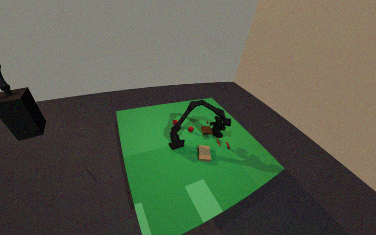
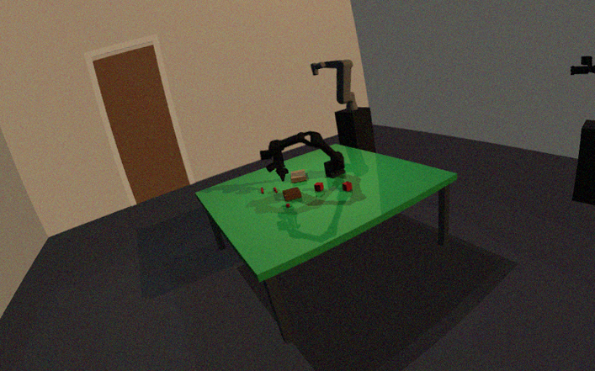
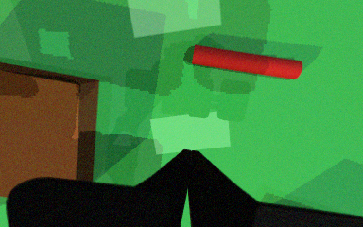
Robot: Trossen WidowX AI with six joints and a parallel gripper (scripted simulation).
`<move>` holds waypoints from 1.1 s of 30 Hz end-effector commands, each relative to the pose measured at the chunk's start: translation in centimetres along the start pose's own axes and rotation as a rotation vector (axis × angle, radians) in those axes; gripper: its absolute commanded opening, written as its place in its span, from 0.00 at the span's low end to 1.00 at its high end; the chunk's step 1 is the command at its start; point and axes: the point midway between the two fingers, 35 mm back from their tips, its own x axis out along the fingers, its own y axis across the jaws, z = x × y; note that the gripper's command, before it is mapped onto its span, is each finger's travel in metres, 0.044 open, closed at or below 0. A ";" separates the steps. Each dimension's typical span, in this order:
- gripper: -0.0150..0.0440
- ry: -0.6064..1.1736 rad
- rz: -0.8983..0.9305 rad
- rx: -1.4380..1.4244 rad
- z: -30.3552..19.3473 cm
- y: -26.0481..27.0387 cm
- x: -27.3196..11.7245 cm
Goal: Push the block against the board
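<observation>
Brown block, probably the square one, sits on the green table, with a gap between it and the tan board. Pincer's pressed together, hovering near the block and some red rods.

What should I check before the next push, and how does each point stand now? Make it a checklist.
1. Hand shut: ok.
2. Nothing held in the hand: ok.
3. Brown block resting on the table: ok.
4. Brown block touching the tan block: not ok, there is a gap.
5. Space between the two blocks free of red rods: ok, they lie off to one side.
6. Exact angle between the blocks' sides: cannot tell.
</observation>
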 end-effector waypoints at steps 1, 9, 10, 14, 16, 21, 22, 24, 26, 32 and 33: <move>0.25 -0.009 -0.003 -0.128 0.8 1.6 -0.4; 0.25 -0.010 -0.007 -0.402 1.8 5.1 -0.5; 0.25 -0.010 -0.007 -0.436 1.9 5.5 -0.5; 0.25 -0.008 -0.007 -0.572 2.3 7.3 -0.6; 0.25 -0.008 -0.006 -0.641 2.5 8.2 -0.6; 0.25 -0.006 -0.003 -0.811 2.7 10.5 -0.6; 0.25 -0.006 -0.003 -0.845 2.8 11.0 -0.6; 0.25 -0.006 -0.001 -0.913 2.8 11.9 -0.6; 0.25 -0.005 0.001 -0.982 2.8 12.9 -0.6; 0.25 -0.005 0.009 -1.187 2.8 15.7 -0.5; 0.25 -0.005 0.010 -1.221 2.7 16.2 -0.5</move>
